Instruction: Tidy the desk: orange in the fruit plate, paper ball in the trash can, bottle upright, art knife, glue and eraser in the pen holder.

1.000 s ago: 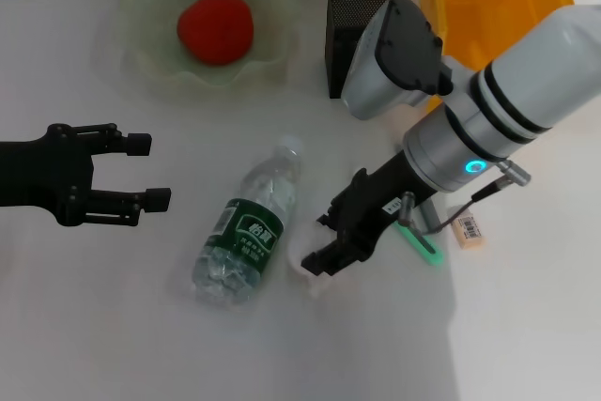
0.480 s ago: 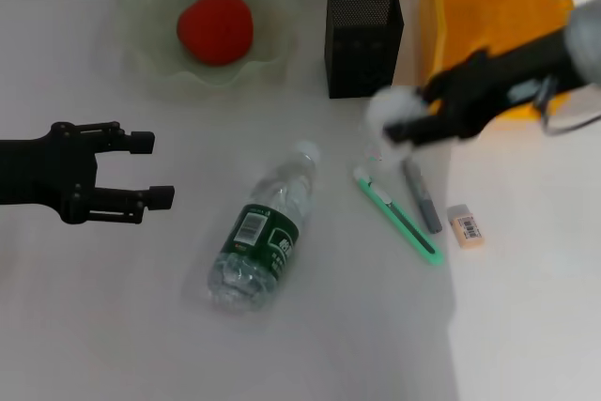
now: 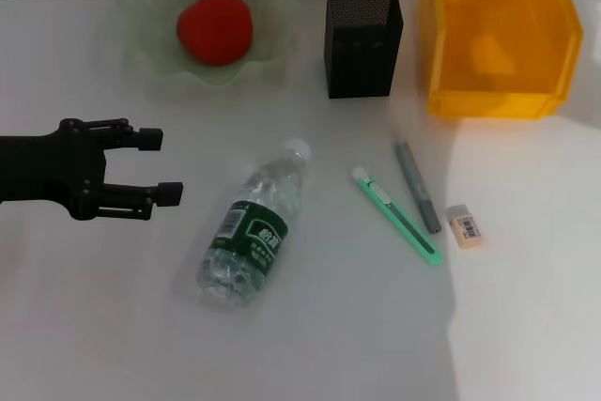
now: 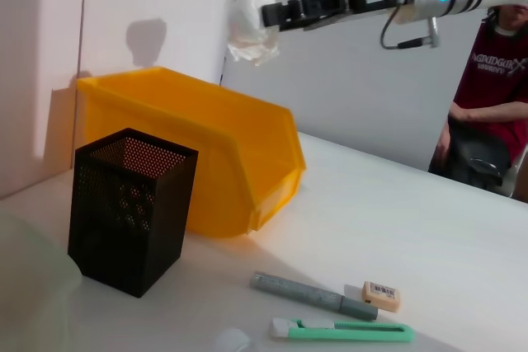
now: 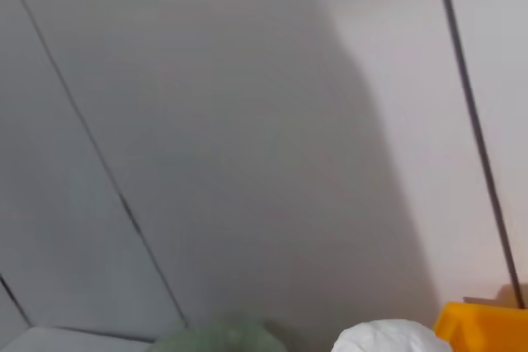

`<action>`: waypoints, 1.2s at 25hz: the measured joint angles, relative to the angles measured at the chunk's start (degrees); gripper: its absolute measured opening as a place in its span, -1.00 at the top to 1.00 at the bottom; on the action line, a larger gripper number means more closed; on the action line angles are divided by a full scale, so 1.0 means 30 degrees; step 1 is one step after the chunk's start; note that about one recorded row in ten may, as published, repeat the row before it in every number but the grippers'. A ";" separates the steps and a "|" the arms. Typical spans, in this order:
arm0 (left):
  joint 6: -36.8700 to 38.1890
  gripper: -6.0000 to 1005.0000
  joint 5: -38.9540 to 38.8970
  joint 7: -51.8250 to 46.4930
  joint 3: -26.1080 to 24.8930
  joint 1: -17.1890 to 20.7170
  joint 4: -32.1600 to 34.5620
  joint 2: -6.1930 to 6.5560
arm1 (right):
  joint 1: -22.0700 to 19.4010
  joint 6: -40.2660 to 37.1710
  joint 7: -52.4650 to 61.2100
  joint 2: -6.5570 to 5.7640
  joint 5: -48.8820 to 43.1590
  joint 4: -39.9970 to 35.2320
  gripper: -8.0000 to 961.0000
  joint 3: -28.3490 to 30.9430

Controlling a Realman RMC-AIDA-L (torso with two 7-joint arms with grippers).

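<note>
My right gripper (image 4: 262,16), clamped on the paper ball (image 4: 250,27), holds it above the yellow trash can (image 3: 493,39) at far right; next, release; left gripper (image 3: 160,166) idles, fingers apart.

This looks like a robot lab or test room dressed up as an office workspace. A plain white desk (image 3: 526,326) stands against bare grey panelled walls (image 5: 247,121). On it sit a black mesh pen holder (image 3: 362,38) and a yellow plastic storage bin (image 3: 496,39) (more workshop than office). A seated person in a maroon shirt (image 4: 495,96) watches from the far side.
</note>
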 joint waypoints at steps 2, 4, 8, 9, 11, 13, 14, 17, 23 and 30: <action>-0.0001 -0.72 0.0000 -0.0022 0.0013 -0.0125 0.0000 -0.0026 | 0.0448 0.0891 -0.0208 -0.0301 0.0082 0.1374 -0.11 0.0402; -0.0001 -0.72 0.0000 -0.0022 0.0013 -0.0125 0.0000 -0.0026 | 0.0497 0.1147 -0.0279 -0.0330 0.0089 0.1552 -0.11 0.0445; -0.0009 -0.72 0.0000 -0.0034 0.0007 -0.0152 0.0001 -0.0046 | 0.0417 0.1501 -0.0498 -0.0184 0.0105 0.1486 -0.18 0.0523; -0.0009 -0.72 0.0000 -0.0034 0.0007 -0.0152 0.0001 -0.0046 | 0.0383 0.1533 -0.0506 -0.0164 0.0107 0.1465 -0.25 0.0527; -0.0026 -0.72 0.0001 -0.0039 -0.0021 -0.0152 0.0000 -0.0072 | 0.0326 0.1474 -0.0519 -0.0144 0.0118 0.1454 -0.39 0.0537; -0.0028 -0.72 0.0001 -0.0122 -0.0027 -0.0149 0.0005 -0.0080 | 0.0210 0.1339 -0.0532 -0.0119 0.0197 0.1408 -0.47 0.0547; -0.0029 -0.72 -0.0005 -0.0316 -0.0030 -0.0147 0.0066 -0.0089 | 0.0067 0.1178 -0.0559 -0.0090 0.0330 0.1278 -0.48 0.0549; -0.0147 -0.72 -0.0044 -0.2264 -0.0046 -0.0186 0.0863 -0.0202 | -0.1287 -0.0898 -0.1632 0.0042 0.2104 0.0398 -0.51 0.0563; -0.0429 -0.72 0.1176 -0.8314 0.0162 -0.0896 0.4365 -0.0802 | -0.3742 -0.5544 -0.5158 0.0048 0.5442 0.0614 -0.51 0.0598; -0.0745 -0.72 0.5470 -1.6670 0.2640 -0.2759 1.0677 -0.2505 | -0.6533 -0.8598 -1.1251 0.0019 0.5908 0.4695 -0.51 0.0728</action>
